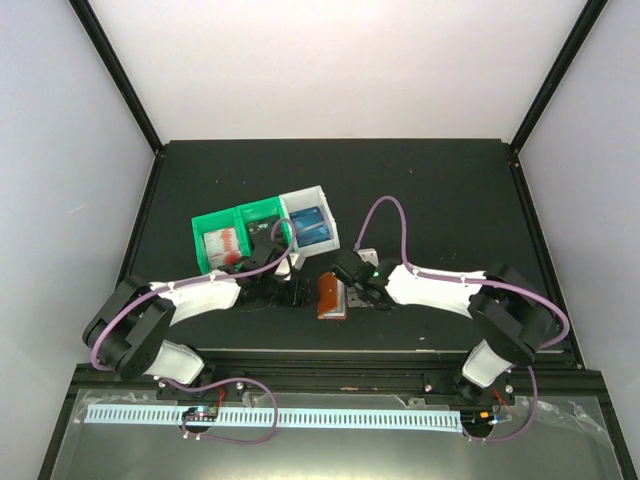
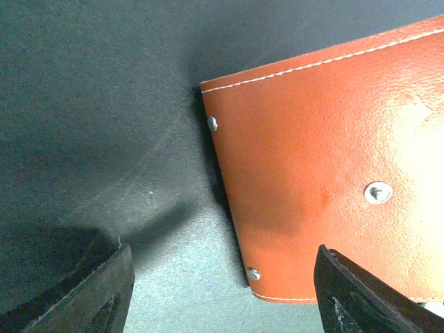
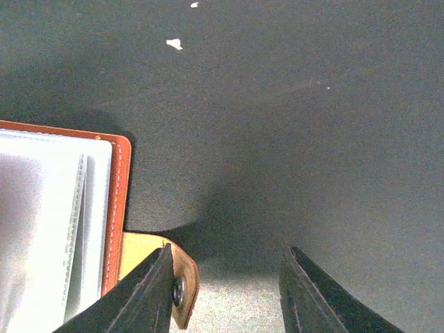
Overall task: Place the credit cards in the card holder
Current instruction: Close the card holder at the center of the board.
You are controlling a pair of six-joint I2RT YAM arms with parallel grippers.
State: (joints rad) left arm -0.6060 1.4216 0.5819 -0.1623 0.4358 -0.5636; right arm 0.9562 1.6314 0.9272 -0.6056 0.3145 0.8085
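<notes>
The reddish-brown card holder (image 1: 329,298) lies open on the black mat between my two grippers. In the left wrist view its outer leather (image 2: 326,173) with rivets fills the right side. My left gripper (image 1: 296,290) is open (image 2: 222,295), and the holder's near corner lies between its fingers, close to the right finger (image 2: 368,298). In the right wrist view the clear pockets (image 3: 48,229) and the tan snap tab (image 3: 182,274) show. My right gripper (image 1: 352,288) is open and empty (image 3: 225,295), its left finger (image 3: 139,298) over the tab. Blue cards (image 1: 311,226) lie in the white bin.
A green bin (image 1: 208,222) behind the left gripper holds a red-and-white card (image 1: 224,244) and black cards (image 1: 262,224). The white bin (image 1: 303,195) stands next to it on the right.
</notes>
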